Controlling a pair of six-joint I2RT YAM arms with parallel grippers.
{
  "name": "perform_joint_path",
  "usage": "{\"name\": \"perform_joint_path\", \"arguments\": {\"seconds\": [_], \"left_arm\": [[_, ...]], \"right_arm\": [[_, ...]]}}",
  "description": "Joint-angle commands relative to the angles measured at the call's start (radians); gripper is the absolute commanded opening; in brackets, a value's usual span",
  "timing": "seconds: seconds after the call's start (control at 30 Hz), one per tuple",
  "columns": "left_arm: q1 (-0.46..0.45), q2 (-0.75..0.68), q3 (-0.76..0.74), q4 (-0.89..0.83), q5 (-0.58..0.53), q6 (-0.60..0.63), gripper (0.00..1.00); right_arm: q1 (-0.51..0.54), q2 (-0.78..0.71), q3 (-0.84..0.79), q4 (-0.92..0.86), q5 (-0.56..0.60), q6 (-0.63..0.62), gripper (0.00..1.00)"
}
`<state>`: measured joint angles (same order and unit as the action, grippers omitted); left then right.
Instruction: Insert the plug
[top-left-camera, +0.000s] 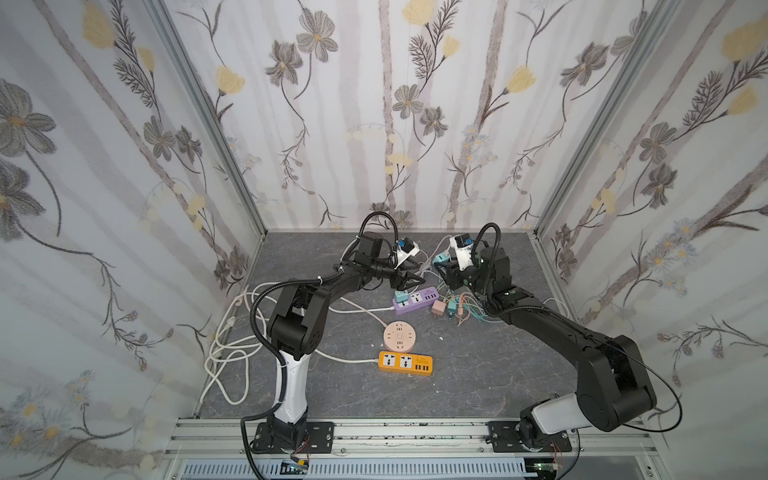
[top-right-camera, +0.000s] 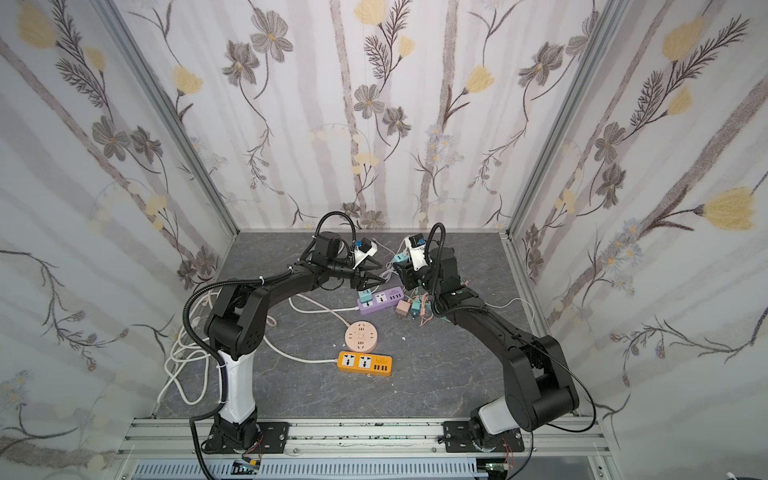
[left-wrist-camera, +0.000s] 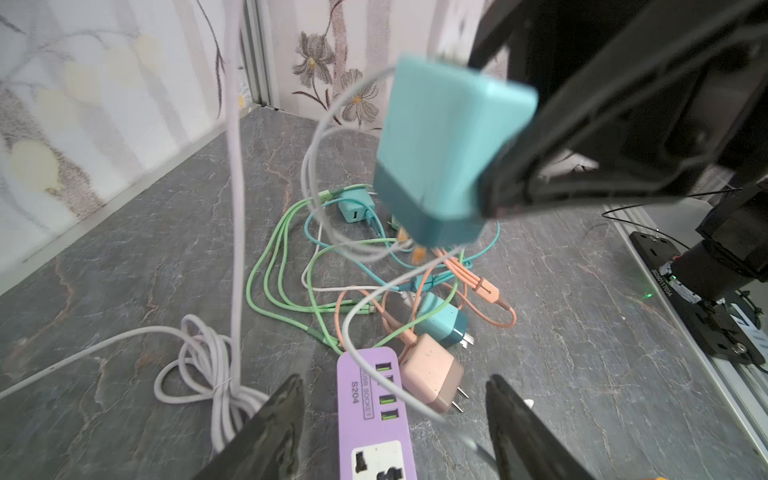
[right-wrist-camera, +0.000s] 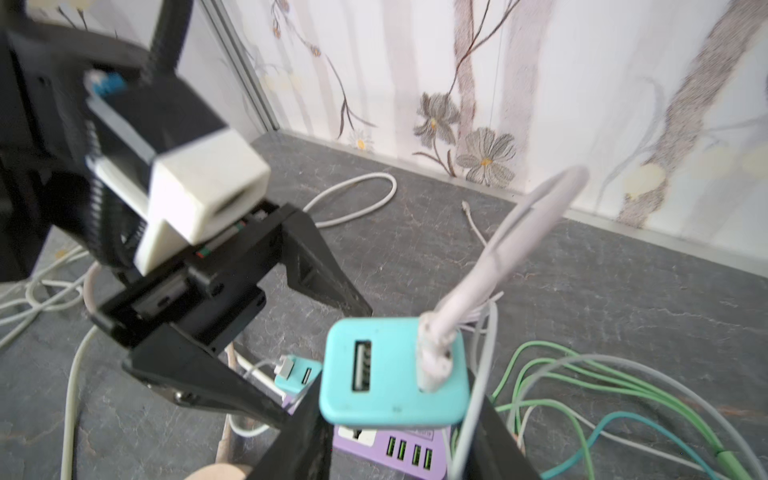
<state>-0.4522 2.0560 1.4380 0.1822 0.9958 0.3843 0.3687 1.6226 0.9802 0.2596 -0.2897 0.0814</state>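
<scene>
My right gripper (right-wrist-camera: 395, 388) is shut on a teal plug (right-wrist-camera: 392, 374), a square USB charger with a white cable (right-wrist-camera: 519, 232) stuck in its face. The left wrist view shows this plug (left-wrist-camera: 449, 153) hanging in the air above the cable heap. In both top views the plug (top-left-camera: 441, 259) (top-right-camera: 400, 260) is lifted behind the purple power strip (top-left-camera: 415, 300) (top-right-camera: 380, 300). My left gripper (left-wrist-camera: 395, 384) (top-left-camera: 409, 282) stands open over the strip's USB end (left-wrist-camera: 370, 399), holding nothing. A smaller teal plug (right-wrist-camera: 297, 374) sits in the strip.
A tangle of green, teal and orange cables (left-wrist-camera: 332, 266) with a pink charger (left-wrist-camera: 432, 378) and another teal charger (left-wrist-camera: 440, 322) lies beside the strip. An orange power strip (top-left-camera: 405, 364) and a round pink socket (top-left-camera: 400, 337) lie nearer the front. White cords (top-left-camera: 232, 345) coil at the left.
</scene>
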Motion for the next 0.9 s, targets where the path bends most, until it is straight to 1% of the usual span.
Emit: {"name": "perform_joint_path", "arguments": {"seconds": [0.0,0.07,0.1,0.13,0.2,0.3,0.33,0.37,0.43,0.5,0.53,0.6,0.67,0.73,0.8,0.87], "left_arm": [[-0.018,-0.004,0.009,0.049,-0.040,0.004,0.68],[-0.036,0.009,0.051,0.058,-0.079,0.004,0.59],[-0.046,0.020,0.063,0.053,-0.099,0.000,0.53],[-0.056,0.033,0.079,0.040,-0.108,0.000,0.49],[-0.070,0.049,0.105,0.010,-0.131,0.004,0.48],[-0.081,0.052,0.120,0.016,-0.144,-0.001,0.50],[-0.082,0.051,0.125,0.016,-0.146,-0.001,0.48],[-0.083,0.052,0.129,0.015,-0.149,-0.002,0.42],[-0.080,0.055,0.132,0.014,-0.155,-0.001,0.16],[-0.076,0.056,0.119,0.024,-0.168,-0.001,0.02],[-0.072,0.053,0.105,0.036,-0.186,-0.009,0.00],[-0.060,0.037,0.063,0.090,-0.224,-0.046,0.00],[-0.044,0.010,-0.012,0.187,-0.270,-0.107,0.00],[-0.027,-0.020,-0.099,0.304,-0.351,-0.173,0.00],[-0.017,-0.045,-0.165,0.368,-0.423,-0.206,0.00],[-0.013,-0.065,-0.212,0.395,-0.491,-0.223,0.00]], "right_arm": [[-0.036,-0.007,0.060,0.010,-0.049,0.093,0.34],[-0.052,0.004,0.093,0.015,-0.069,0.131,0.34],[-0.054,0.011,0.114,0.018,-0.082,0.142,0.34],[-0.057,0.019,0.137,0.021,-0.089,0.152,0.34],[-0.057,0.032,0.187,0.012,-0.102,0.166,0.35],[-0.058,0.050,0.250,-0.002,-0.122,0.177,0.35],[-0.060,0.055,0.268,-0.007,-0.124,0.182,0.35],[-0.062,0.058,0.282,-0.011,-0.126,0.188,0.35],[-0.073,0.063,0.306,-0.011,-0.126,0.198,0.35],[-0.092,0.064,0.326,-0.017,-0.125,0.217,0.36],[-0.106,0.061,0.336,-0.028,-0.122,0.221,0.36],[-0.137,0.054,0.351,-0.063,-0.108,0.217,0.36],[-0.177,0.038,0.351,-0.105,-0.075,0.201,0.36],[-0.244,0.023,0.344,-0.134,-0.057,0.198,0.37],[-0.318,0.015,0.346,-0.165,-0.050,0.199,0.37],[-0.394,0.008,0.352,-0.180,-0.056,0.207,0.36]]}}
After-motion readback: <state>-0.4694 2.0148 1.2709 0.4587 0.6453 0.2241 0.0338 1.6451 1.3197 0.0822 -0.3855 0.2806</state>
